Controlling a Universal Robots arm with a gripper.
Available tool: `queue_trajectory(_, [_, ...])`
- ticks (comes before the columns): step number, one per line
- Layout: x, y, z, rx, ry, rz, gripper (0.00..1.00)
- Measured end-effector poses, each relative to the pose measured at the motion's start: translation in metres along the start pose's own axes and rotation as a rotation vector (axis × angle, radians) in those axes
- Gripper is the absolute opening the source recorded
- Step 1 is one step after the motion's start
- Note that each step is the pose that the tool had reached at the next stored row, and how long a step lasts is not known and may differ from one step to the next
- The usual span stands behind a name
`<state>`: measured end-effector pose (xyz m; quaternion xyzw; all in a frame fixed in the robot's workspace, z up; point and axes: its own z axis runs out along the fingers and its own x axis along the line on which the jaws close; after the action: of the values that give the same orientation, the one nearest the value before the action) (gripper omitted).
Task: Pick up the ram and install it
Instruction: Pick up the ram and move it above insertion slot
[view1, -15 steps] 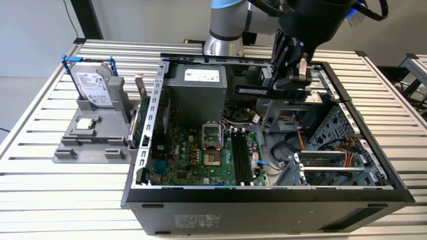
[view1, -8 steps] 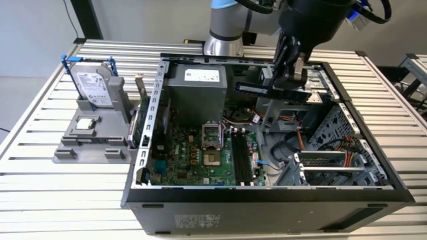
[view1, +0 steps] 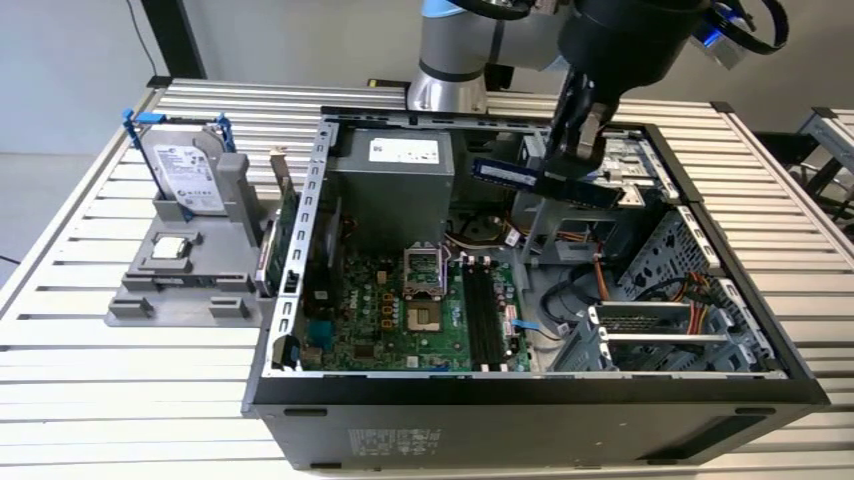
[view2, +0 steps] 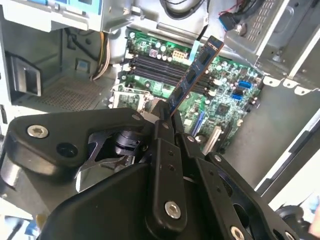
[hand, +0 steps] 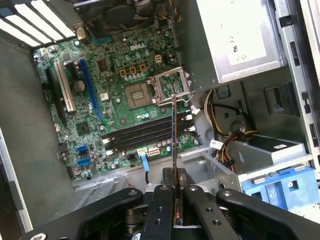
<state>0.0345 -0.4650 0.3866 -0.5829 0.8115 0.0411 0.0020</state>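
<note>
Exterior view: end effector clamped on the ram, which hangs in the air over the open computer case, well apart from the memory slots; best carried level, long edge parallel to a slot.

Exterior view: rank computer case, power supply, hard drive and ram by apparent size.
1. computer case
2. power supply
3. hard drive
4. ram, a thin stick held in the gripper, which hides part of it; it still looks the smallest.
</note>
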Motion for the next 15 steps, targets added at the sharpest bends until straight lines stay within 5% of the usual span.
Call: queue_trajectory(15, [0.0000, 0.0000, 0.0000, 0.0119, -0.0151, 0.234, 0.00])
